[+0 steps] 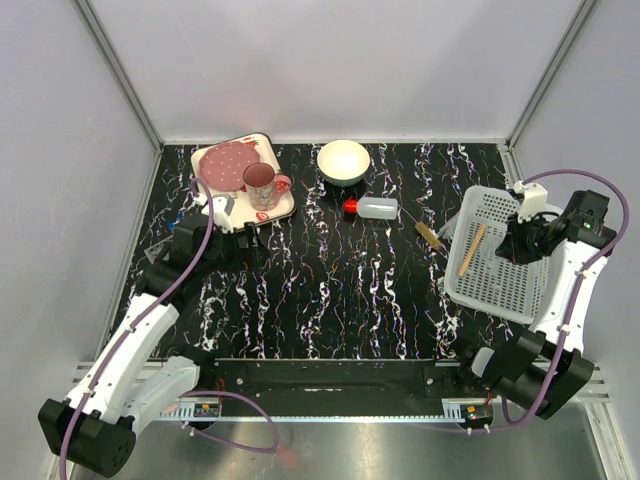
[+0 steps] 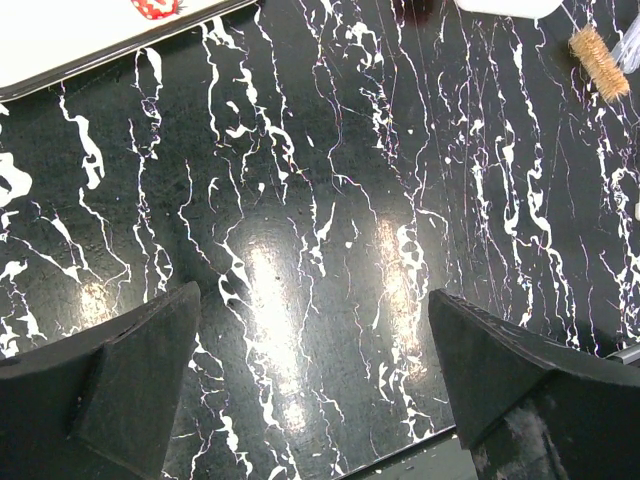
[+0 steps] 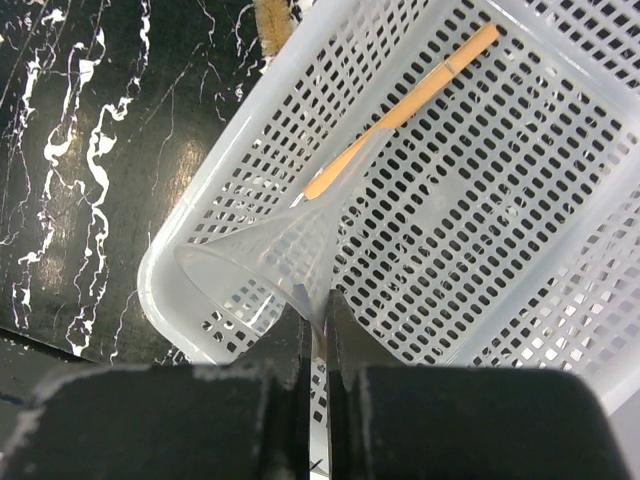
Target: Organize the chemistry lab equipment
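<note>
Right wrist view shows a clear funnel pinched by its rim in the right claw [image 3: 318, 305], whose jaws stand almost together. The funnel hangs over the floor of the white perforated basket [image 3: 500, 250] at the right of the bench [image 3: 90, 150], probably so it can be dropped inside. A thin wooden stick [image 3: 420, 95] already lies in that basket. The red-capped bottle [image 1: 375, 208] and brown brush [image 1: 430, 236] lie on the bench to its left. The left claw [image 2: 315, 310] hovers wide and empty near the strawberry tray [image 1: 283, 170].
</note>
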